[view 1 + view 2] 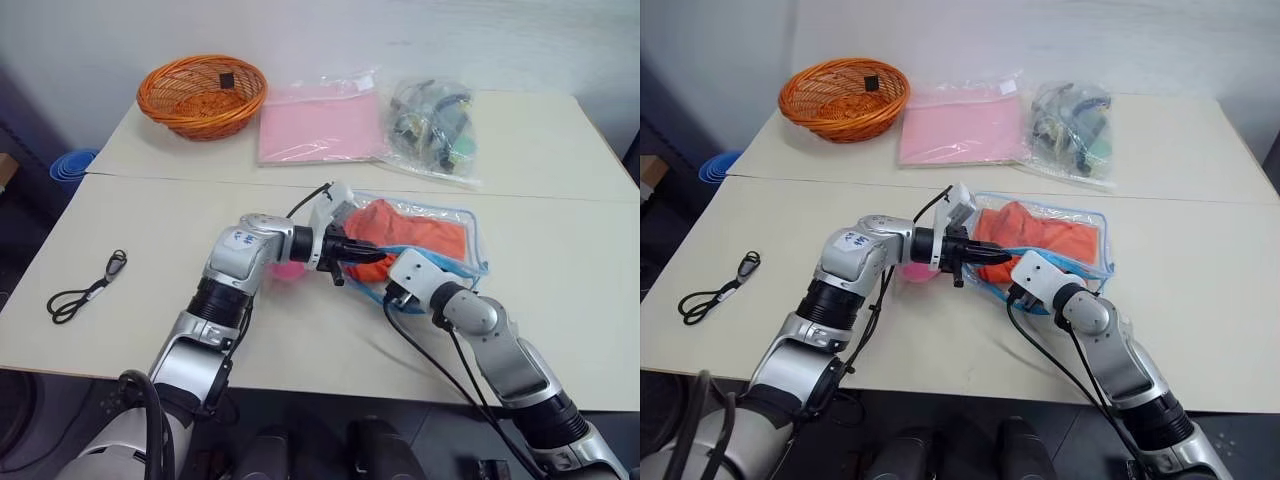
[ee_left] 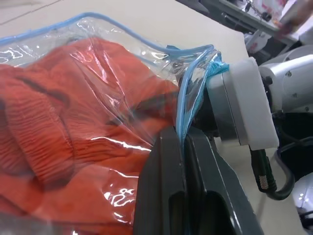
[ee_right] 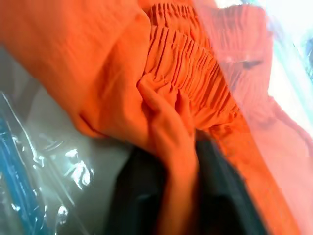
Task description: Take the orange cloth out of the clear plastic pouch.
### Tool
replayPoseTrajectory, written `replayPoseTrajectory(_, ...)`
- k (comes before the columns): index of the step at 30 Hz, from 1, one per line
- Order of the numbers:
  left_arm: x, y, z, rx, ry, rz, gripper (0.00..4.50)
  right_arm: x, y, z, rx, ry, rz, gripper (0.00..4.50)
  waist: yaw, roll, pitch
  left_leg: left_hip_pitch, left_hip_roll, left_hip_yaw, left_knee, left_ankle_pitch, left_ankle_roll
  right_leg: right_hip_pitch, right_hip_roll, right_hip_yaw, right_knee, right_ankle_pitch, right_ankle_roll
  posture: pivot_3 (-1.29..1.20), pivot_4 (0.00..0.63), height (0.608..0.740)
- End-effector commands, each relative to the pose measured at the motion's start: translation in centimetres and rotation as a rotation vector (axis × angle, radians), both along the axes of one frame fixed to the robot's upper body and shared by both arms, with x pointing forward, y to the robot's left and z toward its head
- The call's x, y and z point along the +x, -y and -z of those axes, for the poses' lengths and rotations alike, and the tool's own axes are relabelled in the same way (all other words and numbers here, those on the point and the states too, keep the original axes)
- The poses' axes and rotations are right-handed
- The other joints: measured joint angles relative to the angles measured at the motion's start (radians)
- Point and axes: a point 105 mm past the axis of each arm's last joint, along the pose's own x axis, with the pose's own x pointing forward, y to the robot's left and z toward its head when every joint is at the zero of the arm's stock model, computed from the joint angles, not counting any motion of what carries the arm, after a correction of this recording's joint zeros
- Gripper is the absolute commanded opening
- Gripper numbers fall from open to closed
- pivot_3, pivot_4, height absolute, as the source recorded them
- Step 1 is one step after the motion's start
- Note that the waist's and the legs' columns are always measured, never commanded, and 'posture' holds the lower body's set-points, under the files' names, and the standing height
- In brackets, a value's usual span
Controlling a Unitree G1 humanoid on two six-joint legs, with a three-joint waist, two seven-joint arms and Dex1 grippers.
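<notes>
The clear plastic pouch point(image 1: 468, 222), trimmed in light blue, lies flat on the near table with the orange cloth point(image 1: 415, 236) bunched inside it. My left gripper point(image 1: 350, 252) points right at the pouch's open end. In the left wrist view its fingers point(image 2: 161, 191) are shut on the blue trim point(image 2: 188, 103). My right gripper point(image 1: 388, 284) reaches into the same opening from the near side. In the right wrist view the right gripper point(image 3: 183, 186) is closing on a fold of the orange cloth point(image 3: 181, 63). A pink pom-pom point(image 1: 286, 270) peeks out below my left wrist.
At the back stand an orange wicker basket point(image 1: 203, 95), a clear bag with a pink sheet point(image 1: 318, 125) and a clear bag of mixed dark items point(image 1: 432, 125). A black looped cord point(image 1: 85, 290) lies at the near left. A seam point(image 1: 180, 178) joins the two tables.
</notes>
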Motion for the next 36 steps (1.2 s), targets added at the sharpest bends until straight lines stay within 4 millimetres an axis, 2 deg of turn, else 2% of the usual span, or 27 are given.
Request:
replayPoseTrajectory(1, 1.0, 0.1, -0.9, -0.039, -0.041, -0.092, 0.00, -1.7, -1.5, -2.0, 0.009, 0.037, -0.161, 0.02, -0.003, 0.000, 0.000, 0.000, 0.000, 0.000, 0.000, 0.000, 0.000, 0.000, 0.000, 0.000, 0.000, 0.000, 0.000, 0.00, 0.150, 0.740)
replayPoseTrajectory(4, 2.3, -0.3, -0.4, -0.046, -0.084, -0.201, 0.00, -4.4, -3.3, -4.2, 0.104, 0.033, -0.390, 0.02, -0.003, 0.000, 0.000, 0.000, 0.000, 0.000, 0.000, 0.000, 0.000, 0.000, 0.000, 0.000, 0.000, 0.000, 0.000, 0.00, 0.150, 0.740)
replayPoseTrajectory(6, 2.8, -0.6, 0.0, -0.036, -0.073, -0.237, 0.00, -5.8, -2.6, -5.2, 0.168, 0.006, -0.450, 0.02, -0.004, 0.000, 0.000, 0.000, 0.000, 0.000, 0.000, 0.000, 0.000, 0.000, 0.000, 0.000, 0.000, 0.000, 0.000, 0.00, 0.150, 0.740)
replayPoseTrajectory(9, 3.1, -1.1, 0.9, -0.004, -0.052, -0.264, 0.00, -8.0, -1.0, -6.4, 0.326, -0.084, -0.497, 0.02, 0.001, -0.001, 0.000, 0.000, 0.000, -0.001, 0.000, 0.000, 0.000, 0.000, 0.000, -0.001, 0.000, 0.000, 0.000, 0.00, 0.150, 0.740)
replayPoseTrajectory(11, 3.4, -1.5, 1.4, 0.005, -0.042, -0.289, 0.00, -10.4, 0.3, -6.2, 0.409, -0.238, -0.528, 0.02, 0.006, -0.001, 0.000, 0.000, 0.000, -0.001, 0.000, 0.000, 0.000, 0.001, 0.000, -0.001, -0.001, 0.000, 0.000, 0.00, 0.150, 0.740)
replayPoseTrajectory(13, 3.8, -1.9, 1.5, -0.004, -0.040, -0.327, 0.00, -12.5, 1.4, -6.8, 0.493, -0.327, -0.542, 0.02, 0.014, -0.001, 0.000, 0.000, 0.000, -0.001, -0.001, 0.000, 0.000, 0.002, 0.000, -0.001, -0.002, 0.000, 0.000, 0.00, 0.150, 0.740)
replayPoseTrajectory(17, 4.0, -2.4, 1.4, -0.020, -0.037, -0.353, 0.00, -14.2, 4.4, -8.8, 0.651, -0.395, -0.425, 0.02, 0.018, -0.001, 0.001, 0.000, 0.001, 0.000, -0.001, 0.000, 0.000, 0.002, 0.000, 0.000, -0.002, 0.000, 0.000, 0.00, 0.150, 0.740)
replayPoseTrajectory(20, 4.2, -2.7, 1.1, -0.033, -0.031, -0.380, 0.00, -14.2, 7.6, -10.8, 0.796, -0.359, -0.326, 0.02, 0.021, -0.002, 0.001, 0.002, 0.001, 0.000, 0.000, 0.000, 0.001, 0.003, 0.000, 0.000, -0.002, 0.000, 0.000, 0.00, 0.150, 0.740)
replayPoseTrajectory(22, 4.2, -3.0, 0.9, -0.036, -0.025, -0.383, 0.00, -13.8, 10.5, -11.7, 0.887, -0.314, -0.237, 0.02, 0.022, -0.002, 0.001, 0.002, 0.001, 0.000, 0.000, 0.000, 0.001, 0.004, 0.000, 0.000, -0.002, 0.000, 0.000, 0.00, 0.150, 0.740)
replayPoseTrajectory(24, 3.9, -3.3, 0.5, -0.039, -0.012, -0.371, 0.00, -12.5, 14.5, -12.0, 0.822, -0.183, -0.069, 0.02, 0.021, -0.002, 0.001, 0.002, 0.000, 0.000, -0.001, 0.000, 0.001, 0.003, 0.000, 0.001, -0.003, 0.000, 0.000, 0.00, 0.150, 0.740)
replayPoseTrajectory(25, 3.9, -3.5, 0.4, -0.036, 0.000, -0.368, 0.00, -11.7, 16.7, -11.8, 0.721, -0.101, 0.023, 0.02, 0.021, -0.002, 0.001, 0.001, 0.000, 0.001, -0.001, 0.000, 0.002, 0.003, 0.000, 0.001, -0.003, 0.000, 0.000, 0.00, 0.150, 0.740)
replayPoseTrajectory(28, 3.5, -3.9, 0.0, -0.036, 0.028, -0.348, 0.00, -10.1, 20.5, -11.7, 0.508, 0.052, 0.166, 0.02, 0.021, -0.002, 0.001, 0.001, 0.000, 0.002, -0.001, -0.001, 0.002, 0.003, 0.000, 0.002, -0.004, 0.000, 0.000, 0.00, 0.150, 0.740)
replayPoseTrajectory(31, 2.8, -4.1, 0.0, -0.034, 0.063, -0.289, 0.00, -8.8, 23.8, -9.5, 0.306, 0.105, 0.297, 0.02, 0.019, -0.002, 0.001, 0.002, 0.000, 0.004, -0.001, 0.000, 0.002, 0.001, 0.000, 0.003, -0.003, 0.000, 0.000, 0.00, 0.150, 0.740)
replayPoseTrajectory(33, 2.5, -4.2, 0.1, -0.025, 0.116, -0.249, 0.00, -8.4, 24.2, -7.2, 0.233, 0.066, 0.298, 0.02, 0.019, -0.001, 0.001, 0.002, 0.000, 0.004, -0.001, 0.000, 0.001, 0.001, 0.000, 0.003, -0.003, 0.000, 0.000, 0.00, 0.150, 0.740)
replayPoseTrajectory(35, 2.0, -4.2, 0.2, -0.015, 0.169, -0.192, 0.00, -8.4, 23.4, -4.3, 0.223, -0.025, 0.253, 0.02, 0.019, -0.001, 0.001, 0.002, 0.000, 0.004, -0.001, 0.000, 0.000, 0.001, 0.000, 0.003, -0.002, 0.000, 0.000, 0.00, 0.150, 0.740)
replayPoseTrajectory(36, 1.7, -4.1, 0.3, -0.014, 0.186, -0.165, 0.00, -8.3, 23.1, -3.6, 0.240, -0.031, 0.244, 0.02, 0.019, -0.001, 0.001, 0.002, 0.000, 0.004, -0.001, 0.000, 0.000, 0.001, 0.001, 0.003, -0.002, 0.000, 0.000, 0.00, 0.150, 0.740)
